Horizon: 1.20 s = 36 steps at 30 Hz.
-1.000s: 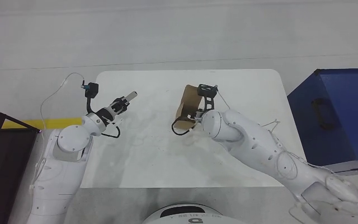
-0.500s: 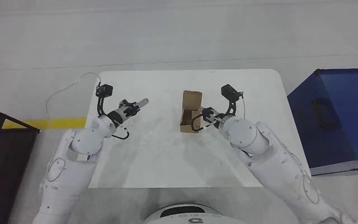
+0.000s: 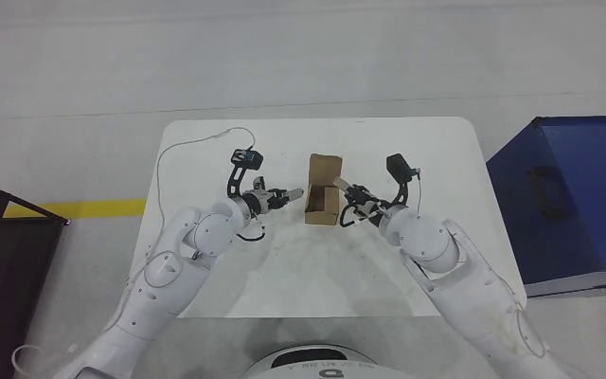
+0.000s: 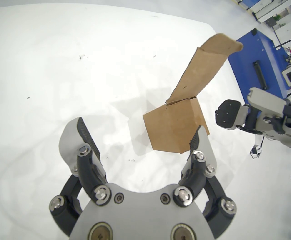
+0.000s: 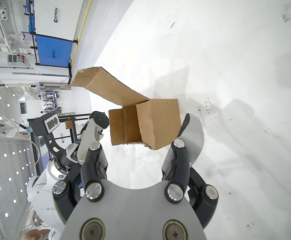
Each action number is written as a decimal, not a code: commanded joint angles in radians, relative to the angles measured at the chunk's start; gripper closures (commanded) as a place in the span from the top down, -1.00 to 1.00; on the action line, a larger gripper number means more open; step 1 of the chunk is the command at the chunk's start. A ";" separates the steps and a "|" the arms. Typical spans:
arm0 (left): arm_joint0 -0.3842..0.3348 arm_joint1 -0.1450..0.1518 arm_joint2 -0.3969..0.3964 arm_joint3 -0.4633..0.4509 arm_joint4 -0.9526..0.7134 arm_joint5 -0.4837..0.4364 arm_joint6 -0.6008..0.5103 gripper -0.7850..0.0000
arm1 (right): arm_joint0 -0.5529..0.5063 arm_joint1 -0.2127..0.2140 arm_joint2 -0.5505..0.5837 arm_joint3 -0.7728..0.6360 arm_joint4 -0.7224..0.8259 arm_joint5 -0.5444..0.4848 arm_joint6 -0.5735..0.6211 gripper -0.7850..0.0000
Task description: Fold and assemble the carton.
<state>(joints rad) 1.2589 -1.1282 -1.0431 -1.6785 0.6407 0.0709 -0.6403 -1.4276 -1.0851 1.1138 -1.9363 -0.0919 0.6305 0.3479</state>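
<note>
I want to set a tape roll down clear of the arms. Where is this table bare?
Barest: the near part of the table, between the two arms, short of the carton. The far right corner is free too. A cable crosses the far left corner. Crowded: the middle, where the left gripper and right gripper flank the carton.

In the room beyond the table's left side, a white wall board [image 5: 60, 21] carries one short line of dark capital lettering beside a round logo. The blue panel [image 5: 52, 53] under it bears the same mark in white. A smaller copy stands on a pale panel [image 5: 61, 137] behind a dark frame; its letters are too small to tell.
</note>
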 commanded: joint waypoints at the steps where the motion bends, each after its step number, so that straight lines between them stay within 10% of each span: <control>1: 0.002 0.000 -0.001 0.002 0.002 0.001 0.004 1.00 | 0.000 0.000 0.000 0.000 0.000 0.000 0.000 1.00; 14: 0.057 0.008 -0.025 -0.058 0.079 0.057 -0.062 1.00 | 0.028 -0.014 -0.049 0.101 0.006 -0.122 0.030 1.00; 33: -0.044 -0.025 0.054 0.036 -0.027 0.057 -0.117 1.00 | 0.077 -0.040 -0.135 0.125 0.001 -0.208 0.086 1.00; 36: -0.050 -0.027 0.057 0.039 -0.014 0.060 -0.119 0.33 | 0.079 -0.042 -0.145 0.125 -0.012 -0.205 0.094 1.00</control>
<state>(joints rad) 1.2104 -1.1547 -0.9866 -1.6396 0.6194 0.1281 -0.7597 -1.3492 -1.1269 0.9714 -1.8121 -0.0986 0.4233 0.4399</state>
